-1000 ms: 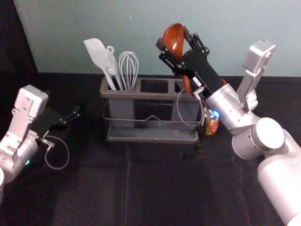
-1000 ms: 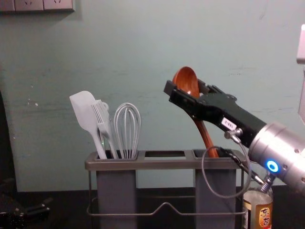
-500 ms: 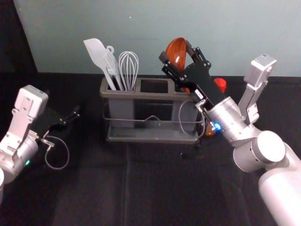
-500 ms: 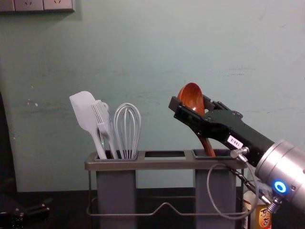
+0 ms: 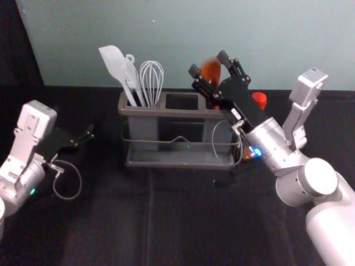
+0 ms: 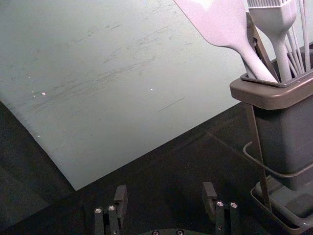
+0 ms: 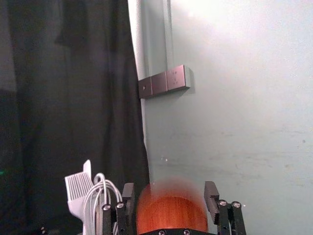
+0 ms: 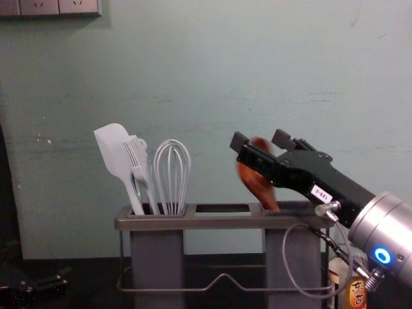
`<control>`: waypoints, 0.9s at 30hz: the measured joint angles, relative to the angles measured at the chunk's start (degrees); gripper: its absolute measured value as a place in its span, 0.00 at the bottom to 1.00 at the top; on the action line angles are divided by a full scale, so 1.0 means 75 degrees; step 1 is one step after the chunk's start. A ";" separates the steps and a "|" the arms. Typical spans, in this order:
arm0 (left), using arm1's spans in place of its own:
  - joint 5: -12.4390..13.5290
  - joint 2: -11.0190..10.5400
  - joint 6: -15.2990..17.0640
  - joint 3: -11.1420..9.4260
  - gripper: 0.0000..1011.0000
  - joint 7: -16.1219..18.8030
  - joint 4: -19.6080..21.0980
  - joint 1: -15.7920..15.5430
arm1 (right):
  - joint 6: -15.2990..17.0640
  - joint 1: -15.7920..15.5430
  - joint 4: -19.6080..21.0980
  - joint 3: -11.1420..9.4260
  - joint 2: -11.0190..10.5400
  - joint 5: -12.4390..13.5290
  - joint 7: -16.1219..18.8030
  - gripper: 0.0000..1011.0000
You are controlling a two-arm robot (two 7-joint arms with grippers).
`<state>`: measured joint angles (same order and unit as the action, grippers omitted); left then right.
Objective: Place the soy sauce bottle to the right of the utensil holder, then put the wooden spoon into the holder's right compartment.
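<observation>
wooden spoon (image 8: 259,185) tilted in holder (image 8: 193,222), r comp., btwn wide-open fingers of r hand (image 5: 208,64); l hand (image 5: 90,133) wide too, idle at l

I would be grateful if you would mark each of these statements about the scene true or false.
1. The whisk stands in the left compartment. True.
2. The soy sauce bottle is left of the utensil holder. False: it is on the right.
3. The wooden spoon stands in the right compartment, bowl up. True.
4. The right claw is clamped shut. False: its fingers are spread.
</observation>
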<state>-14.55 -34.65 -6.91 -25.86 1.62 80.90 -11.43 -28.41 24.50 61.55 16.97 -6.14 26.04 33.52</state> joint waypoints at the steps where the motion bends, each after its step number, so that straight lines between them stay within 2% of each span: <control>1: 0.0000 0.0000 0.0000 0.0000 0.99 0.0000 0.0000 0.0000 | -0.0014 -0.0002 0.0009 -0.0012 0.0011 0.0009 0.0000 0.92; 4: 0.0000 0.0000 0.0000 0.0000 0.99 0.0000 0.0000 0.0000 | -0.0137 -0.0003 0.0083 -0.0078 0.0058 0.0105 0.0023 0.99; 9: 0.0000 0.0000 0.0000 0.0000 0.99 0.0000 0.0000 0.0000 | -0.0282 -0.0106 0.0399 -0.0336 0.0183 0.0655 0.0182 0.99; 15: 0.0000 0.0000 0.0000 0.0000 0.99 0.0000 0.0000 0.0000 | -0.0286 -0.0383 0.0997 -0.0524 0.0120 0.0866 0.0161 0.99; 18: 0.0000 0.0000 0.0000 0.0000 0.99 0.0000 0.0000 0.0000 | -0.0318 -0.0542 0.1309 -0.0618 0.0011 0.0773 -0.0017 0.99; 20: 0.0000 0.0000 0.0000 0.0000 0.99 0.0000 0.0000 0.0000 | -0.0354 -0.0632 0.1471 -0.0679 -0.0096 0.0594 -0.0154 0.99; 21: 0.0000 0.0000 0.0000 0.0000 0.99 0.0000 0.0000 0.0000 | -0.0392 -0.0696 0.1589 -0.0740 -0.0174 0.0456 -0.0268 0.99; 27: 0.0000 0.0000 0.0000 0.0000 0.99 0.0000 0.0000 0.0000 | -0.0480 -0.0959 0.1907 -0.1092 -0.0442 0.0208 -0.0557 0.99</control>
<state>-14.55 -34.65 -6.91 -25.86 1.62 80.90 -11.43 -32.02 17.30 75.86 8.78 -9.46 27.60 29.34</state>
